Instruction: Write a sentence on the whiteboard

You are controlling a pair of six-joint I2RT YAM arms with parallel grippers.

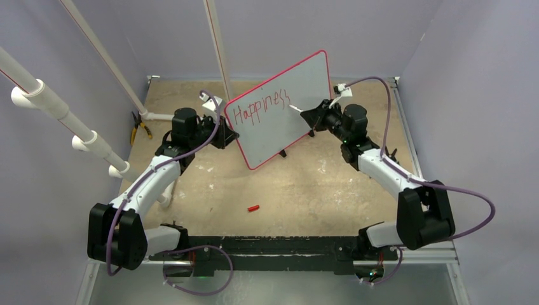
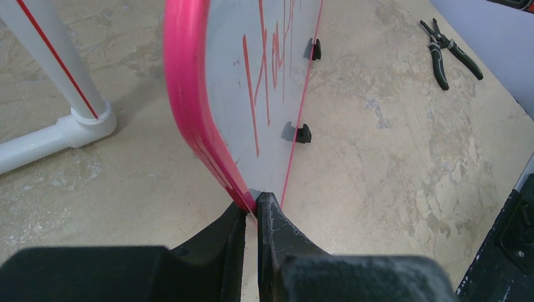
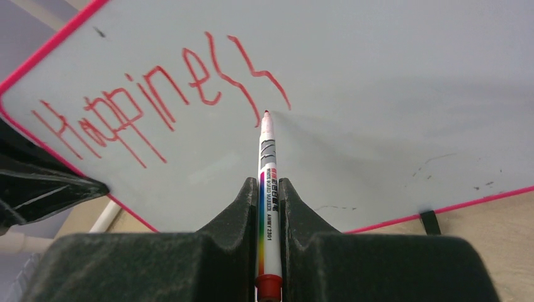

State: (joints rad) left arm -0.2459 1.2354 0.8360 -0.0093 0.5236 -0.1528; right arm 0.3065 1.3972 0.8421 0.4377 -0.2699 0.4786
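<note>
Stiff, light and probably slick, the whiteboard (image 1: 299, 108) stands tilted near the surface's far edge. The left end effector (image 2: 252, 211) pinches its rim, a sound hold. The right end effector (image 3: 271, 189) clamps a marker (image 3: 267, 157), tip at the sentence (image 3: 157, 100).

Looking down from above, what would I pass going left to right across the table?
Thick white pipe → pliers → left gripper, pinching the whiteboard by its edge → red word "Happiness" → marker → right gripper, holding that marker.
</note>
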